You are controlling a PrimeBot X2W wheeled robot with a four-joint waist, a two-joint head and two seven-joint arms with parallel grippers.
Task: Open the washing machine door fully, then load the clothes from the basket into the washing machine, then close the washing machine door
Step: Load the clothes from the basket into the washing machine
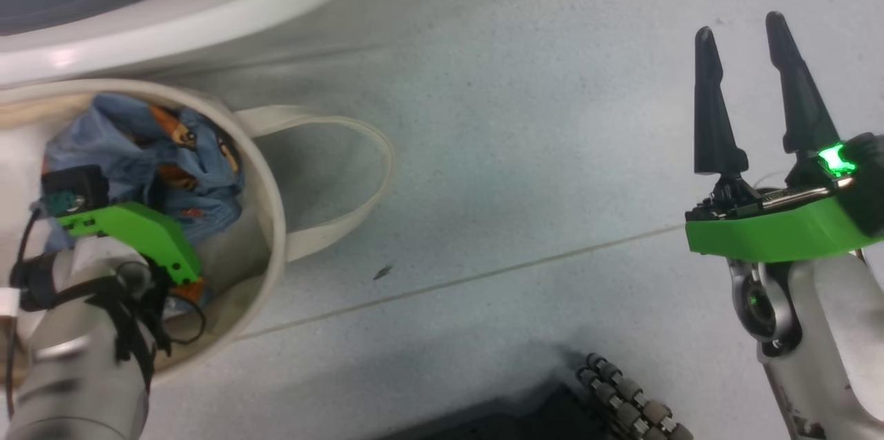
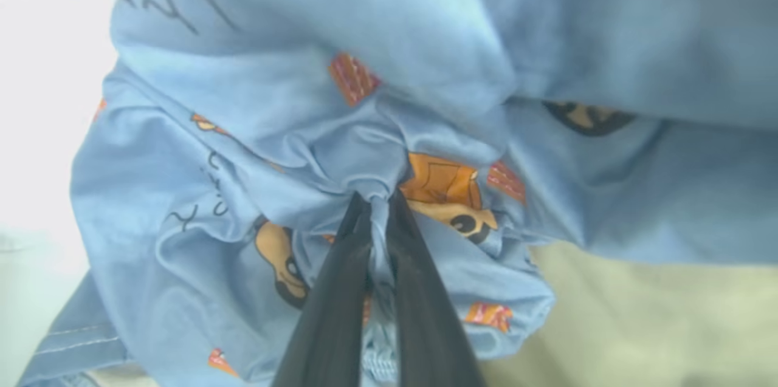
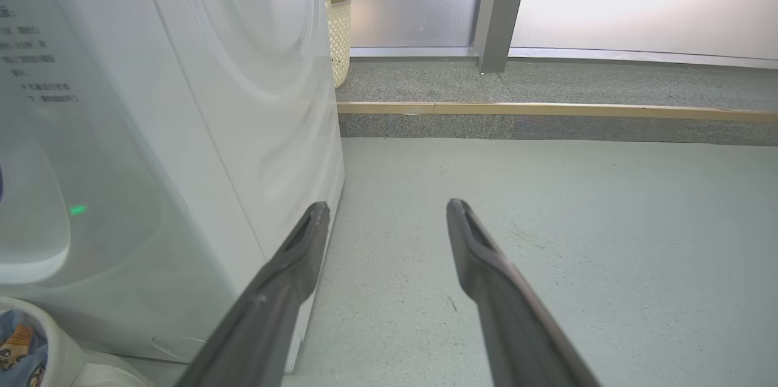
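The basket (image 1: 273, 219) stands on the floor at the left, one looped handle (image 1: 373, 150) lying out to its right. Inside lie the clothes (image 1: 138, 129), light blue with orange figures. My left arm reaches down into it, and its green wrist mount (image 1: 138, 229) covers the fingers. In the left wrist view my left gripper (image 2: 378, 200) is shut on a bunched fold of the clothes (image 2: 425, 71). The washing machine (image 3: 200, 132) rises behind the basket (image 3: 55, 338). A white curved rim (image 1: 207, 12), seemingly the washing machine's front around its drum opening, overhangs the basket. My right gripper (image 1: 740, 25) hangs open over bare floor, holding nothing.
A cream perforated bin (image 3: 338, 34) stands behind the machine by a frosted glass wall. A raised step with a wooden edge (image 3: 547, 109) crosses the far floor, with a grey post (image 3: 498, 10) on it. My dark base and cable chain (image 1: 621, 398) show at the bottom.
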